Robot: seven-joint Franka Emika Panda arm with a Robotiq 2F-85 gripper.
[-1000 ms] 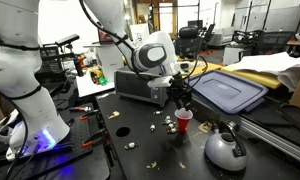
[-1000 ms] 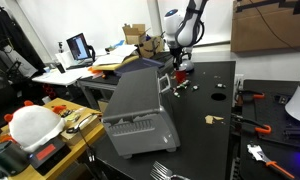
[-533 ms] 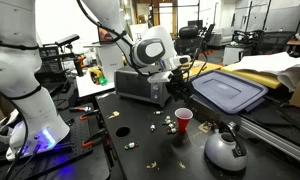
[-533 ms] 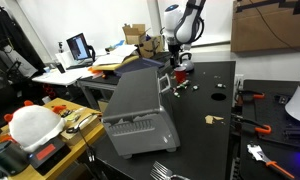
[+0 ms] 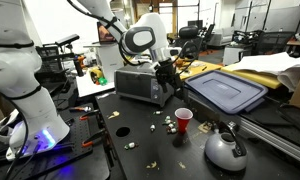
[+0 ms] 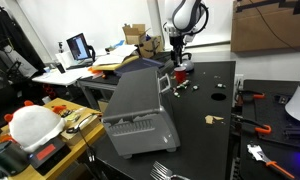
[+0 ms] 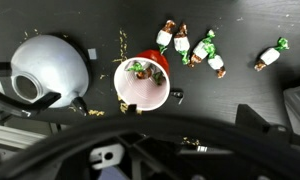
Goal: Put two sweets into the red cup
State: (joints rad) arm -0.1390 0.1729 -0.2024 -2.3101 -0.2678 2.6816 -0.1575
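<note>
The red cup [image 7: 142,85] stands upright on the black table, and sweets [image 7: 140,70] with dark twisted wrapper ends lie inside it against the white wall. Several more sweets [image 7: 202,47] lie loose on the table just beyond the cup. In both exterior views the cup [image 5: 183,121] [image 6: 179,74] stands near the table's middle, with loose sweets [image 5: 168,124] beside it. My gripper [image 5: 168,74] [image 6: 177,52] hangs well above the cup, open, with nothing between its fingers. In the wrist view only its dark blurred housing shows.
A rounded grey kettle [image 7: 45,70] [image 5: 225,148] stands close beside the cup. A grey box-shaped appliance [image 5: 140,85] [image 6: 135,110] sits at the table's edge. A blue bin lid [image 5: 230,92] lies behind the cup. Stray sweets [image 5: 122,130] dot the table.
The gripper has risen from just over the red cup to well above it and drifted slightly aside. Its jaws have opened.
</note>
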